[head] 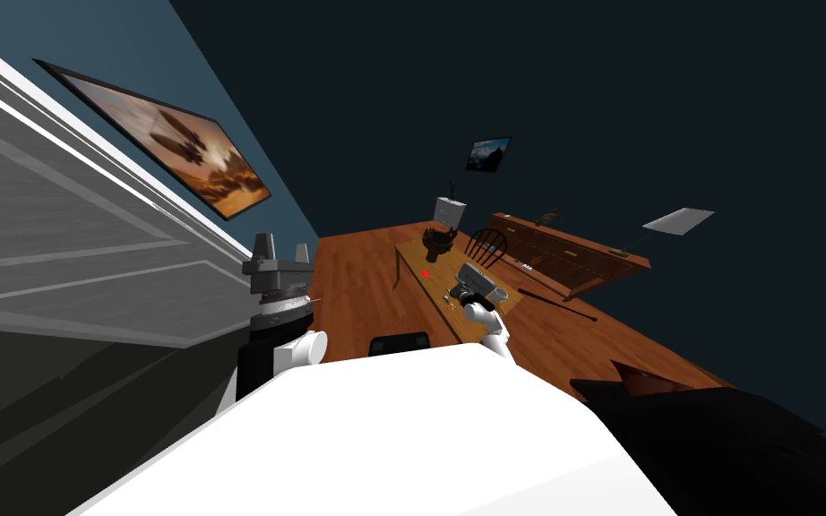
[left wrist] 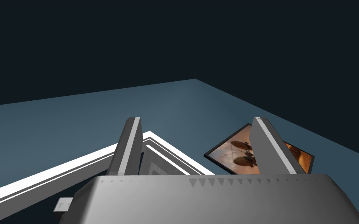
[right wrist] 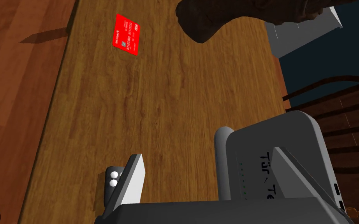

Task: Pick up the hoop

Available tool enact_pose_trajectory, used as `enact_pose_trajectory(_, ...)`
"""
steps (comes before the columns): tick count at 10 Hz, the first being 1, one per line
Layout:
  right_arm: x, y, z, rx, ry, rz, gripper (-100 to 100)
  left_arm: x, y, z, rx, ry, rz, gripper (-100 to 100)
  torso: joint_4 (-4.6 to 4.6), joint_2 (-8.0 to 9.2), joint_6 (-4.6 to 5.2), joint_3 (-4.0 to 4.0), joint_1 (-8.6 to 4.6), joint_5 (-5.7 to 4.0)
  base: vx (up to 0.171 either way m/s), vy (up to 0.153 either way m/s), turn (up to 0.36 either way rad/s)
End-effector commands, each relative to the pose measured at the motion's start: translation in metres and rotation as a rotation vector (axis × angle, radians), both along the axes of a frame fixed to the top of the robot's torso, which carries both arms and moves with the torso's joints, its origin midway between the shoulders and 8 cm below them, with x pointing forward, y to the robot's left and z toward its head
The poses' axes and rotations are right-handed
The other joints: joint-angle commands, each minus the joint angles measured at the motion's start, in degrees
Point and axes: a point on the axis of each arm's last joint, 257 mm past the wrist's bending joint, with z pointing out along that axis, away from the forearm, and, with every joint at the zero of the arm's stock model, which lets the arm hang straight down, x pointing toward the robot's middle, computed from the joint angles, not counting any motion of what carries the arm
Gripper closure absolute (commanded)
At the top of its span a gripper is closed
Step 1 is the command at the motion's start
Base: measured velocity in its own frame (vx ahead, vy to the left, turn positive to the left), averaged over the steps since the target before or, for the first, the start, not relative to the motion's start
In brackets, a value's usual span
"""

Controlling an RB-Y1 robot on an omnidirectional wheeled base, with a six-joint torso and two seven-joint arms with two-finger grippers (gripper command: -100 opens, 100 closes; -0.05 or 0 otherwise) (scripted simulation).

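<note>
right gripper (right wrist: pixel 206 152) open wide over the wooden table (right wrist: pixel 155 97), by a grey box (right wrist: pixel 276 155). small white-studded piece (right wrist: pixel 111 182) beside one finger. can't tell if that's the hoop, or its axis. left gripper (left wrist: pixel 197 118) open wide.

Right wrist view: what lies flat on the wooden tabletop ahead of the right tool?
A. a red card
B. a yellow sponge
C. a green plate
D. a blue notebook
A: a red card lies flat on the wooden table, out beyond the open right tool.
</note>
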Motion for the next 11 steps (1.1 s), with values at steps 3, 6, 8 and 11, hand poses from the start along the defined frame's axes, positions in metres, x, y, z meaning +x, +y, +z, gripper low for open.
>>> enact_pose_trajectory(3, -0.016, -0.006, -0.035, 0.084, 0.107, -0.039, -100, 0.0, 0.0, 0.0, 0.0, 0.0, 0.0, 0, 0.0, 0.0, 0.01, 0.0, 0.02, 0.0, 0.041, 0.01, 0.002)
enact_pose_trajectory(6, -0.031, -0.014, -0.065, 0.183, 0.214, -0.091, -100, 0.0, 0.0, 0.0, 0.0, 0.0, 0.0, 0, 0.0, 0.01, 0.01, 0.0, 0.0, 0.0, 0.043, 0.006, 0.003)
enact_pose_trajectory(8, -0.043, -0.019, -0.085, 0.233, 0.279, -0.125, -100, 0.0, 0.0, 0.0, 0.0, 0.0, 0.0, 0, 0.0, 0.03, 0.01, 0.01, 0.01, 0.0, 0.038, 0.007, 0.002)
enact_pose_trajectory(11, -0.053, -0.022, -0.099, 0.279, 0.333, -0.155, -100, 0.0, 0.0, 0.0, 0.0, 0.0, 0.0, 0, -0.01, -0.01, 0.01, -0.01, 0.01, 0.0, 0.041, 0.007, 0.002)
